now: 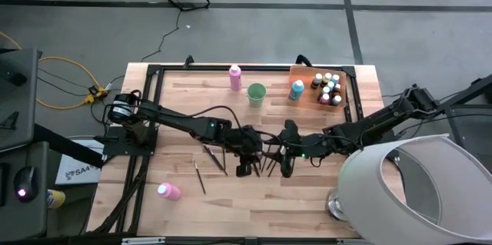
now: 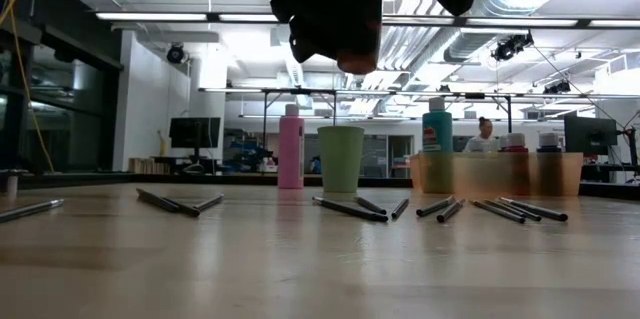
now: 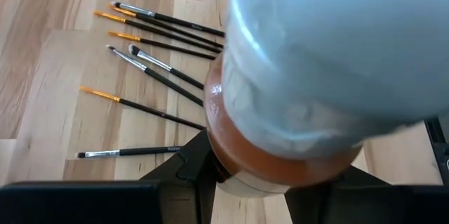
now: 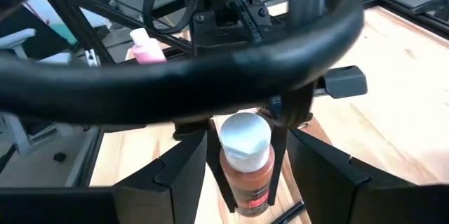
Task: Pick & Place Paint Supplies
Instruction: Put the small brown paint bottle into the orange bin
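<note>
We see the left gripper [image 3: 247,185] pinching a small brown paint bottle [image 4: 247,171] with a pale cap. Its dark fingers [image 3: 186,175] sit on both sides of the bottle, and the cap points back at the left wrist camera. The right gripper [image 4: 247,189] is still open around the same bottle. Its fingers [image 4: 184,175] stand apart on both sides of the brown part, under the cap. So both grippers meet at the bottle, up in the air over the middle of the table [image 1: 192,99].

Under the bottle we see thin dark brushes [image 3: 147,66] lying on the wood, some with yellow ends. They lie every which way, near each other.

Toward the back of the table stands a light green cup [image 1: 256,94]. A tall pink bottle [image 1: 235,77] stands just beside it. A teal bottle [image 1: 297,89] stands at the edge of the orange tray [image 1: 296,71]. More small bottles [image 1: 327,87] stand in the tray. Another pink bottle [image 1: 168,191] lies on its side near the front left of the table, well apart from the rest.
</note>
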Action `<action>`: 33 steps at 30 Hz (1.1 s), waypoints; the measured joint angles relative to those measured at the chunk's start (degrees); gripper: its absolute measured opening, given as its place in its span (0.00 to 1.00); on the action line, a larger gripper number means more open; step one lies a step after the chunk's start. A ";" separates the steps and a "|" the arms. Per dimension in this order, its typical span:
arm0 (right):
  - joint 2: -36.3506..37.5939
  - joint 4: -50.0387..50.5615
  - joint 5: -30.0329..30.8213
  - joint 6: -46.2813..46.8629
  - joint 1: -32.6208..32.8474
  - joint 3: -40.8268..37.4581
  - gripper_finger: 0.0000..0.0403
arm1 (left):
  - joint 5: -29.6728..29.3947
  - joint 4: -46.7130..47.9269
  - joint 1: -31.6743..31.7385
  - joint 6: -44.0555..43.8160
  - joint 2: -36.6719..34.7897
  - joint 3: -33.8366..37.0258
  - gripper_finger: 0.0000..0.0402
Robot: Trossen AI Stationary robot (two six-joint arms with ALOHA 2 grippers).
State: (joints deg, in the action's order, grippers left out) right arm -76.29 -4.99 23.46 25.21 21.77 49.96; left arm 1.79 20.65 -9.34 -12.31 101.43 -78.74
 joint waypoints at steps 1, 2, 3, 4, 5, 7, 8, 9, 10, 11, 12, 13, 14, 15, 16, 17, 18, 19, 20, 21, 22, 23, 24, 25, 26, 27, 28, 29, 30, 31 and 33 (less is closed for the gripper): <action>0.00 0.00 0.11 0.00 -0.01 -0.01 0.48 | 0.01 -0.03 -0.02 -0.01 0.00 0.00 0.30; 0.00 0.01 0.35 -0.02 -0.01 -0.01 0.48 | 0.01 -0.03 -0.02 -0.01 0.00 0.00 0.30; -0.15 -0.02 0.55 -0.20 -0.01 -0.01 0.48 | 0.01 -0.03 -0.02 -0.01 0.00 0.00 0.30; -0.68 -0.32 0.63 -0.50 -0.01 -0.01 0.48 | 0.01 -0.03 -0.02 -0.01 0.00 0.00 0.30; -1.09 -0.82 0.63 -0.92 -0.12 -0.01 0.48 | 0.03 -0.03 -0.02 -0.01 0.00 0.00 0.30; -2.09 -1.22 0.35 -1.20 -0.16 -0.08 0.48 | 0.03 -0.03 -0.02 -0.03 -0.02 0.00 0.30; -2.80 -2.08 0.25 -1.04 -0.16 -0.10 0.48 | 0.07 -0.04 -0.02 -0.03 -0.02 0.00 0.30; -3.44 -3.10 0.18 -1.03 -0.16 -0.10 0.48 | 0.10 -0.05 -0.02 -0.03 -0.02 0.00 0.30; -4.01 -3.80 0.18 -1.03 -0.15 -0.10 0.48 | 0.15 0.03 -0.02 -0.11 -0.02 0.00 0.30; -4.65 -4.52 0.24 -1.03 -0.08 -0.10 0.48 | 0.16 0.06 -0.02 -0.23 -0.02 0.00 0.30; -5.34 -5.56 0.46 -1.07 -0.01 -0.10 0.48 | 0.19 0.08 -0.02 -0.23 -0.02 0.00 0.30; -5.90 -6.41 0.62 -1.08 -0.01 -0.10 0.48 | 0.19 0.21 -0.02 -0.30 -0.02 0.00 0.30; -6.39 -7.22 0.61 -1.12 -0.01 -0.10 0.48 | 0.32 0.28 -0.02 -0.34 -0.02 0.00 0.30; -6.71 -7.97 0.58 -1.10 -0.01 -0.10 0.48 | 0.30 0.24 -0.02 -0.40 -0.02 0.00 0.30; -6.75 -8.21 0.56 -1.09 -0.01 -0.10 0.48 | 0.30 0.19 -0.04 -0.40 -0.02 0.00 0.30; -6.75 -8.24 0.63 -1.09 -0.01 -0.10 0.48 | 0.28 0.15 -0.04 -0.38 -0.02 0.00 0.30; -6.75 -8.29 0.85 -1.09 -0.01 -0.10 0.48 | 0.27 0.12 -0.04 -0.38 -0.03 0.00 0.30; -6.75 -8.32 1.46 -1.09 -0.01 -0.10 0.48 | 0.20 0.13 -0.04 -0.38 -0.04 0.00 0.30; -6.72 -8.26 2.21 -1.12 -0.01 -0.10 0.48 | 0.12 0.14 -0.04 -0.38 -0.07 0.00 0.30; -6.50 -8.14 2.92 -1.16 -0.01 -0.10 0.48 | 0.12 0.12 -0.02 -0.38 -0.07 0.00 0.30; -6.35 -8.10 3.36 -1.29 -0.01 -0.10 0.47 | 0.03 0.10 -0.02 -0.36 -0.07 0.00 0.30; -6.23 -8.20 3.52 -1.31 -0.03 -0.10 0.47 | -0.05 0.10 -0.02 -0.34 -0.08 0.00 0.30; -6.21 -8.19 3.62 -1.31 -0.03 -0.10 0.46 | -0.03 0.10 -0.02 -0.34 -0.09 0.00 0.30; -6.21 -8.15 3.64 -1.31 -0.03 -0.10 0.45 | -0.02 0.10 -0.02 -0.36 -0.09 0.00 0.30; -6.21 -8.11 3.60 -1.31 -0.01 -0.10 0.43 | -0.03 0.12 -0.02 -0.38 -0.09 0.00 0.30; -6.21 -8.03 3.55 -1.30 -0.01 -0.10 0.41 | -0.03 0.12 -0.02 -0.40 -0.09 0.00 0.30; -6.21 -8.01 3.53 -1.29 -0.01 -0.10 0.38 | -0.02 0.12 -0.02 -0.40 -0.09 0.00 0.30; -6.21 -8.00 3.51 -1.23 -0.01 -0.10 0.36 | -0.01 0.12 -0.02 -0.40 -0.09 0.00 0.30; -6.21 -7.87 3.59 -1.23 -0.03 -0.10 0.33 | -0.01 0.15 -0.02 -0.43 -0.09 0.00 0.30; -6.21 -7.74 3.61 -1.25 -0.03 -0.10 0.30 | -0.01 0.19 -0.02 -0.47 -0.09 0.00 0.30; -6.21 -7.65 3.59 -1.25 -0.03 -0.10 0.28 | 0.01 0.25 -0.02 -0.49 -0.09 0.00 0.30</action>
State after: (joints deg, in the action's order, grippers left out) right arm -82.50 -12.64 27.05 23.97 21.74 49.87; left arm 1.80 20.91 -9.37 -12.80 101.34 -78.74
